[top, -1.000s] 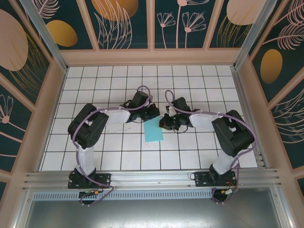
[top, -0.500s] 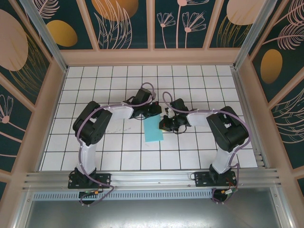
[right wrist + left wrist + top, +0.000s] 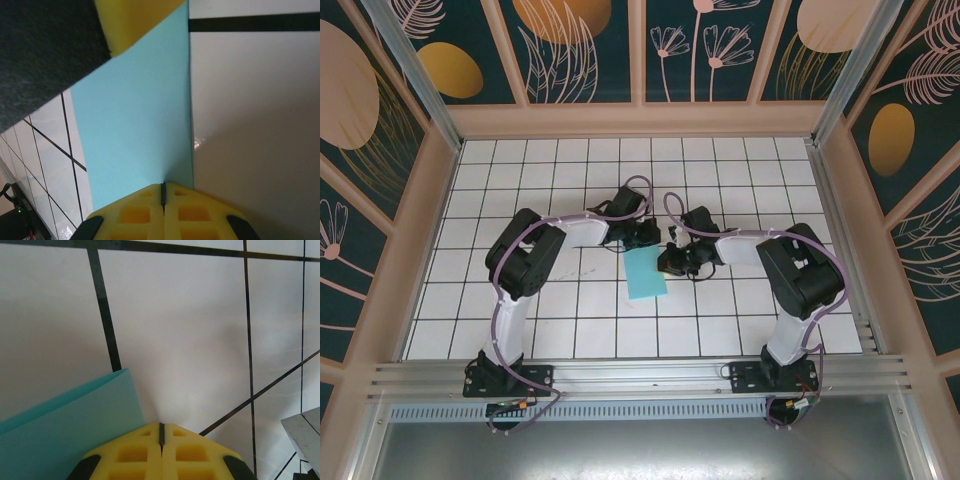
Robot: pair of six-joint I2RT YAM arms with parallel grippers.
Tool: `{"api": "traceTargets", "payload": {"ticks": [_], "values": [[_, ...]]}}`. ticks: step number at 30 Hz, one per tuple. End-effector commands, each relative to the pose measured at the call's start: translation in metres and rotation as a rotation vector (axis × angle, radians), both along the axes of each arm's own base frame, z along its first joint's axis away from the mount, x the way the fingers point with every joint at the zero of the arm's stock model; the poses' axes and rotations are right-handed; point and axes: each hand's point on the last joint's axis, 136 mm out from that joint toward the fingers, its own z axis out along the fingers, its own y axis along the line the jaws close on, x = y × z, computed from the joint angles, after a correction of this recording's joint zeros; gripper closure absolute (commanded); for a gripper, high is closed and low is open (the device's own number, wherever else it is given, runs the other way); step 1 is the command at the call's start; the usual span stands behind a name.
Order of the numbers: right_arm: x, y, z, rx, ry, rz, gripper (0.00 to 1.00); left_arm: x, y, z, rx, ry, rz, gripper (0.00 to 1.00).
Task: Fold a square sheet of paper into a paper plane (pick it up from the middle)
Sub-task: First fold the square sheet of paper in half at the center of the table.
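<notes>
Folded turquoise paper [image 3: 645, 277]: creasing step, apparently. Left gripper [image 3: 161, 432], right gripper [image 3: 163, 192]: closed, apparently pinching its edge. Next: precise nose folds.

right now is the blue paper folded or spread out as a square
Folded, it seems: from above, the blue paper lies flat as a narrow rectangle, not a square. It has no pointed nose yet.

No legible text, label, brand, number or sign is present on the white black-gridded tiled tabletop [image 3: 440, 300], the turquoise-blue folded paper sheet [image 3: 646, 276] or the dark-teal floral wall panels [image 3: 740, 50].
</notes>
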Motion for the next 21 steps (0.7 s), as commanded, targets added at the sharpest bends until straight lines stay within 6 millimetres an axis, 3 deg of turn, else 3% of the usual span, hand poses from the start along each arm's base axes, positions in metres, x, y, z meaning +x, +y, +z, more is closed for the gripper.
{"api": "traceTargets", "payload": {"ticks": [1, 6, 11, 17, 21], "values": [[-0.034, -0.023, -0.027, -0.087, 0.114, 0.031, 1.00, 0.006, 0.012, -0.027, 0.114, 0.006, 0.001, 1.00], [-0.047, -0.029, -0.029, -0.102, 0.138, 0.053, 1.00, 0.022, 0.009, -0.031, 0.167, -0.021, -0.038, 1.00], [-0.048, -0.030, -0.028, -0.098, 0.134, 0.045, 1.00, 0.032, 0.018, -0.043, 0.196, -0.023, -0.044, 1.00], [-0.050, -0.031, -0.030, -0.100, 0.141, 0.045, 1.00, 0.053, 0.031, -0.035, 0.181, -0.053, -0.019, 1.00], [-0.050, -0.031, -0.030, -0.098, 0.143, 0.040, 1.00, 0.056, 0.035, -0.037, 0.169, -0.074, -0.023, 1.00]]}}
